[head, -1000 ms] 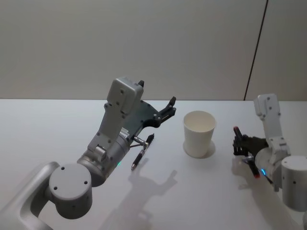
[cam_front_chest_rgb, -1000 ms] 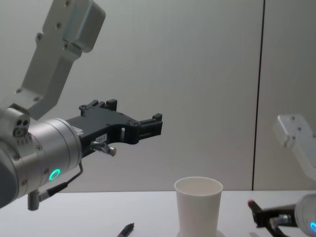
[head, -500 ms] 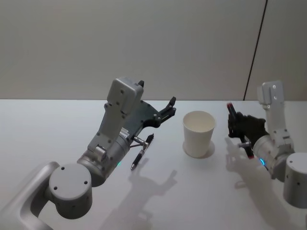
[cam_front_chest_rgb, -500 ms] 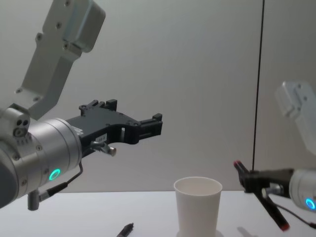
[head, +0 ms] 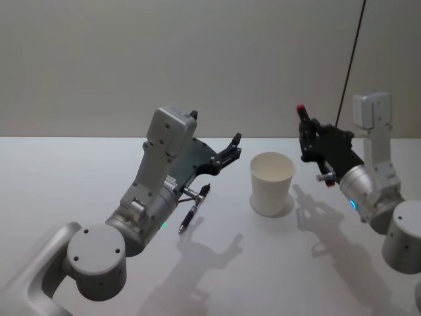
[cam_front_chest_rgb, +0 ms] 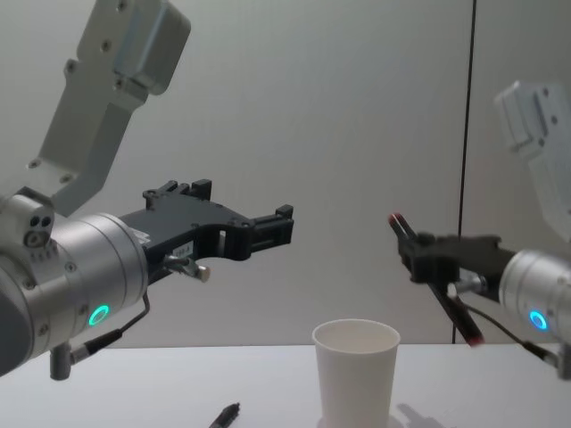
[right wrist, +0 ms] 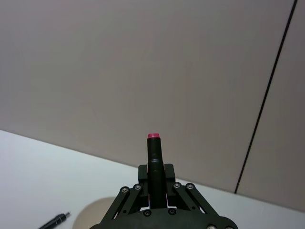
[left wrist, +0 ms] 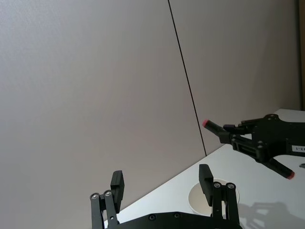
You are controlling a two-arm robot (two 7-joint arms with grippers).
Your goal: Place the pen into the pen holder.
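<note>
A: Left gripper [head: 230, 150]?
B: Spread wide, raised above the worktop [head: 66, 171]. Below it, lying flat mid-worktop, a black pen [head: 193, 212].
A: Pen holder [head: 272, 184]?
B: Upright, right of that pen, apart from it.
A: Right gripper [head: 310, 141]?
B: Clamped on a tilted red-tipped pen [cam_front_chest_rgb: 457, 314], airborne toward the right edge, higher than the holder's rim.

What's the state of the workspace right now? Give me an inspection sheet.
Surface: white table, bare apart from the items below.
Job's things: paper cup upright mid-table; red-tipped black pen tilted in the air, above and right of it.
Clutter: second black pen lying left of the cup.
Grippers: right gripper shut on the red-tipped pen; left gripper open, empty, raised.
Cables: thin black cable at the left wrist.
Surroundings: grey wall with a dark vertical seam.
</note>
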